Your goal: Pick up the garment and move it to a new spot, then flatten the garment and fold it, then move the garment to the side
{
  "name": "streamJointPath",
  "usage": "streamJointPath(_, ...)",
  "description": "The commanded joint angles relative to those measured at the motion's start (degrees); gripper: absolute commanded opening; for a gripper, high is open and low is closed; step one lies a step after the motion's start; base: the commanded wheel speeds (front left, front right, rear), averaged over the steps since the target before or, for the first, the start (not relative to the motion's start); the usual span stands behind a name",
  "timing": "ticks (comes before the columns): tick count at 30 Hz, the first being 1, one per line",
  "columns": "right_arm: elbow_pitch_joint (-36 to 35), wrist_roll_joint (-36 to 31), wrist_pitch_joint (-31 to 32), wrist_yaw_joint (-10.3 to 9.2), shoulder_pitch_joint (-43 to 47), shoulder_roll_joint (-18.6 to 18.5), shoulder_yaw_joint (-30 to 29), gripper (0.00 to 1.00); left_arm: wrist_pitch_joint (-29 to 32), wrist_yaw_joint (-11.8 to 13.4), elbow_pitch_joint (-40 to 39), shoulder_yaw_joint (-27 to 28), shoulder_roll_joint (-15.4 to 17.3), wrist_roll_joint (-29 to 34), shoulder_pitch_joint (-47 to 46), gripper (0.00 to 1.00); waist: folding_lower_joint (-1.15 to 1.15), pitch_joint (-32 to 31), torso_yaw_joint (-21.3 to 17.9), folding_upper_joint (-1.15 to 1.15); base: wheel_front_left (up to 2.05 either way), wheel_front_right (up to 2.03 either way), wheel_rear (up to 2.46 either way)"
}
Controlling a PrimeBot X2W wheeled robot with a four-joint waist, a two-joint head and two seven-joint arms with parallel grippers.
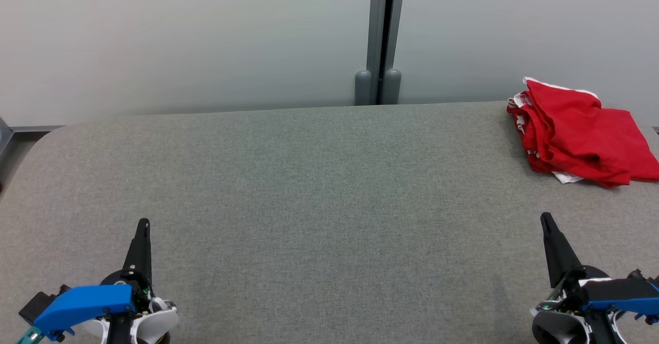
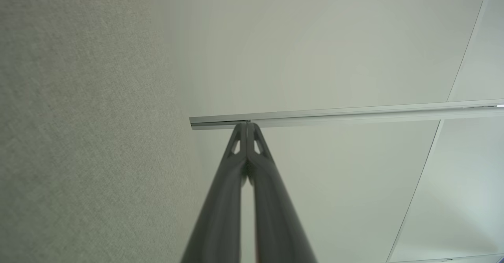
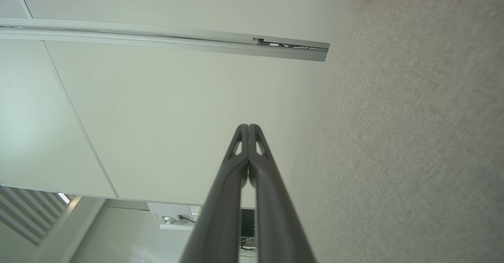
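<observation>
Left hand (image 1: 144,223) and right hand (image 1: 544,216) sit closed, garment (image 1: 576,133) well apart.

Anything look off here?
Only the red fabric garment with white trim: it lies rumpled, layers uneven, at the far right corner of the grey cloth-covered table. Nothing spilled or damaged. The left end effector and right end effector are shut, clear of it.

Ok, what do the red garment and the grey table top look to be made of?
Red garment: soft cloth, probably a light jersey or sports fabric, matte; it slumps in loose folds, with white trim at the edges. Table top: seemingly covered in grey woven or felt-like textile, matte; a fine speckled grain shows.
</observation>
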Motion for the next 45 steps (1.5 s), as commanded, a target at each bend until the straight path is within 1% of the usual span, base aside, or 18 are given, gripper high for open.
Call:
streamJointPath(1,0.0,1.1,0.4,0.02,-0.8,-0.2,-0.2,0.0,0.3,-0.5,-0.4,0.4,-0.1,-1.0,-1.1,0.0,0.0,0.0,0.0,0.0,0.0,0.0,0.0)
streamJointPath(11,0.2,4.9,0.9,0.02,-1.3,-0.3,-0.4,0.0,1.3,-0.6,-0.8,1.0,-0.4,-4.3,-1.4,0.0,0.0,0.1,0.0,0.0,0.0,0.0,0.0)
streamJointPath(45,0.2,4.7,0.8,0.02,-1.2,-0.2,-0.4,0.0,1.3,-0.5,-0.8,1.0,-0.4,-4.1,-1.3,0.0,0.0,0.1,0.0,0.0,0.0,0.0,0.0)
